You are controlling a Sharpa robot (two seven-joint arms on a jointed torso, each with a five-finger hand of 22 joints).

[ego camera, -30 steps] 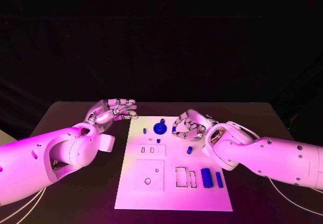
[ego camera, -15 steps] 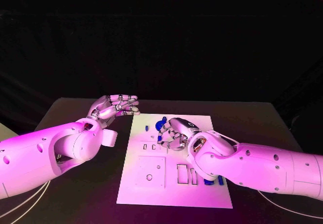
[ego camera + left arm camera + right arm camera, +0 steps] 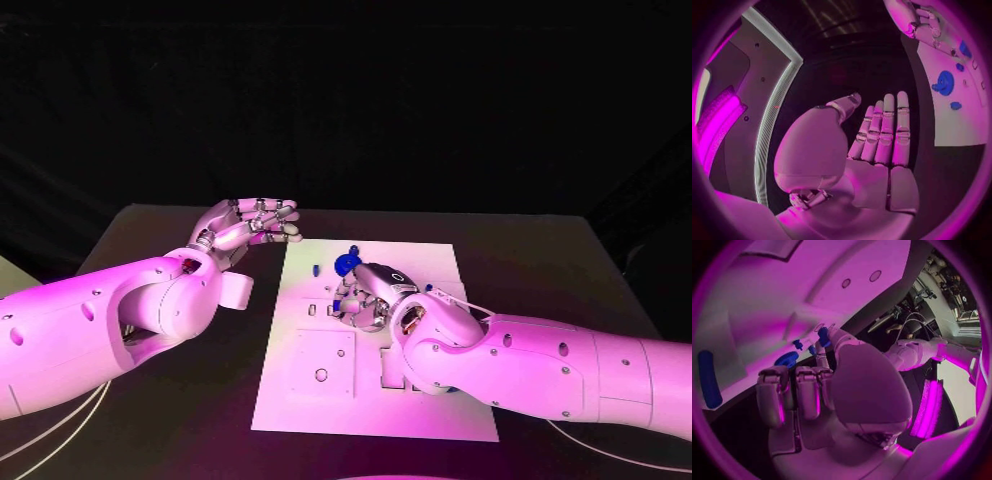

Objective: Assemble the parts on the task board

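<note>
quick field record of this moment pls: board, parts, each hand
board: white task board lies flat mid-table
parts: blue round part near the board's far edge; long blue part lies on the board
left hand: left hand raised beside the board's far left corner, holds nothing, fingers straight
right hand: right hand over the board's middle, fingers curled down; whether it holds a part cannot be told

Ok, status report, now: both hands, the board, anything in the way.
Left hand open, off the board's left edge. Right hand low over the task board, fingers curled; grip unclear. Round blue part just beyond it. Nothing blocking.
</note>
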